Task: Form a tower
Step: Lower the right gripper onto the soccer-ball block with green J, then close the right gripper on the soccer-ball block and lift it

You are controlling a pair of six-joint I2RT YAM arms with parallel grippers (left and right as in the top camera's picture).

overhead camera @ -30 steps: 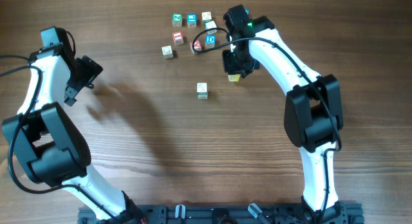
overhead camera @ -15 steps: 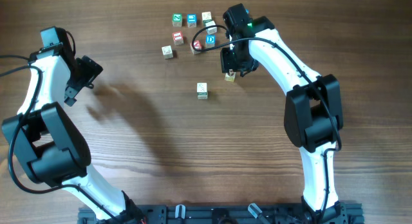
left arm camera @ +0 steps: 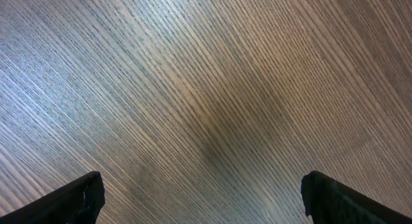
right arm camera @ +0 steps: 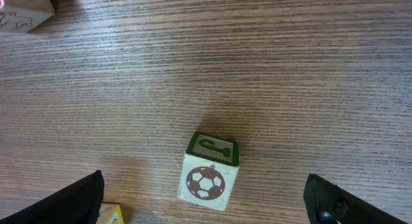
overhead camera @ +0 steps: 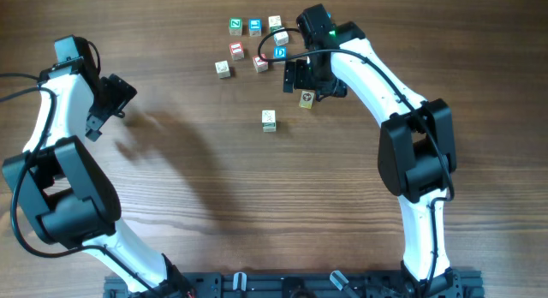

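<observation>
**A:** Where is the tower?

**B:** The tower (overhead camera: 269, 119) stands alone on the tabletop (overhead camera: 197, 187), a little toward 12 o'clock from the middle. From above it shows a white top face with a mark and a yellowish side. I cannot tell how many cubes high it is.

**A:** And the right hand?

**B:** The right hand (overhead camera: 310, 82) is spread wide and grips nothing. A soccer-ball cube (right arm camera: 211, 179) sits on the wood between its fingers (right arm camera: 77, 201), touching neither. The neighbouring face of that cube has a green-framed letter. The cube lies at 2 o'clock from the tower, near it but apart.

**A:** The left hand?

**B:** The left hand (left arm camera: 203, 201) is also wide open and empty. It is out at 9 o'clock, well apart from the cubes.

**A:** Anything else?

**B:** A loose cluster of letter cubes (overhead camera: 261, 62) lies at 12 o'clock from the tower, just beside the right hand.
</observation>
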